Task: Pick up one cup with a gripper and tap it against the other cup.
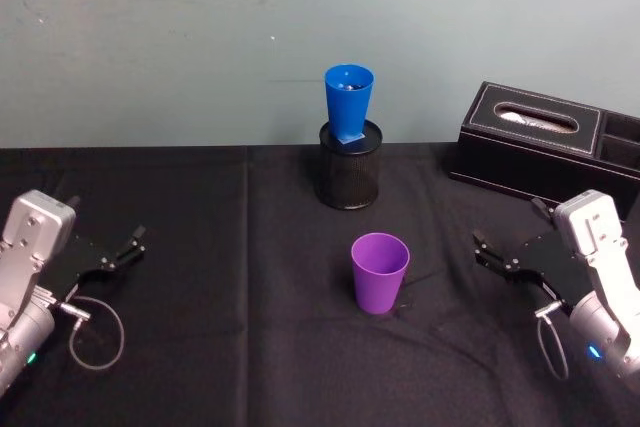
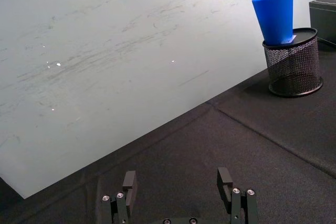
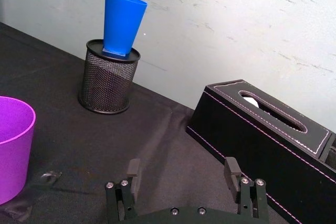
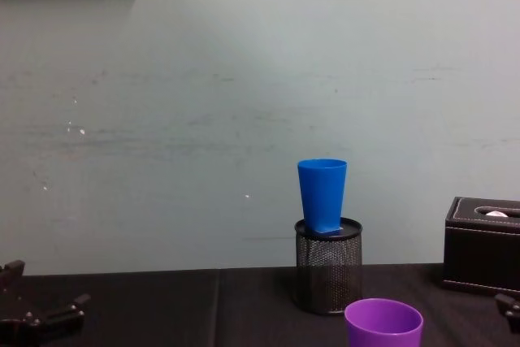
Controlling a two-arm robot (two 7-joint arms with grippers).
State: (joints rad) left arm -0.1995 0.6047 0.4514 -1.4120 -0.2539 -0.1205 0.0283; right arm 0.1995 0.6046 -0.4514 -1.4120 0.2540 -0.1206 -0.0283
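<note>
Resting low at the right edge of the head view, the right gripper [image 1: 490, 252] has its fingers spread wide and holds nothing, pointing toward frame centre. The left gripper [image 1: 128, 244] lies the same way, wide and empty, at lower left. The purple cup [image 1: 380, 272] stands upright, mouth up, on the black cloth [image 1: 200, 347] just below centre, nearer the right gripper than the left. The blue cup [image 1: 348, 99] is above it in the frame, its base set on the closed top of the upturned mesh holder [image 1: 349, 177]. A black box [image 1: 530, 132] sits at upper right.

No grasp has begun. The right gripper looks the better choice. It should come in level, put one finger on each side of the purple cup at mid-wall, and close gently, since thin plastic likely flexes. After that it should lift clear of the cloth and tap the blue cup's wall lightly, because that cup is perched high and could topple.
</note>
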